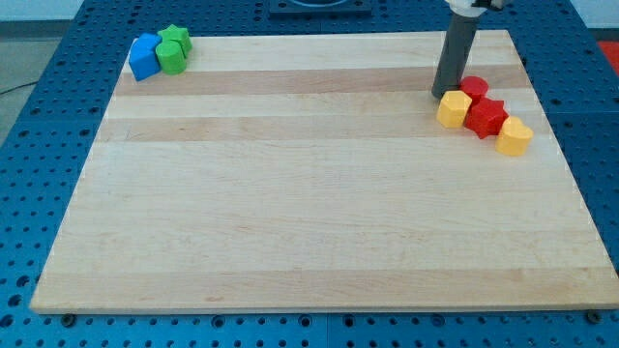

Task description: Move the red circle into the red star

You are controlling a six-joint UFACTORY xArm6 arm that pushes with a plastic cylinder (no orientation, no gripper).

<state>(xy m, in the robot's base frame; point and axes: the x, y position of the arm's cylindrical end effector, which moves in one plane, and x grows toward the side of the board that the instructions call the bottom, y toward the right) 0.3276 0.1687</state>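
Evidently our small red circle block [474, 87] sits at the wooden counter's [309, 213] upper right, seemingly touching the red star block [486, 117]. It looks light, rigid and slidable. Our tool, a plain rod without jaws, has its tip [441, 95] just left; push from the top.

Our rod [455, 53] runs off the view's top. Beside it, the red star [486, 118] hides part of the red circle [474, 88]; we cannot tell their contact.
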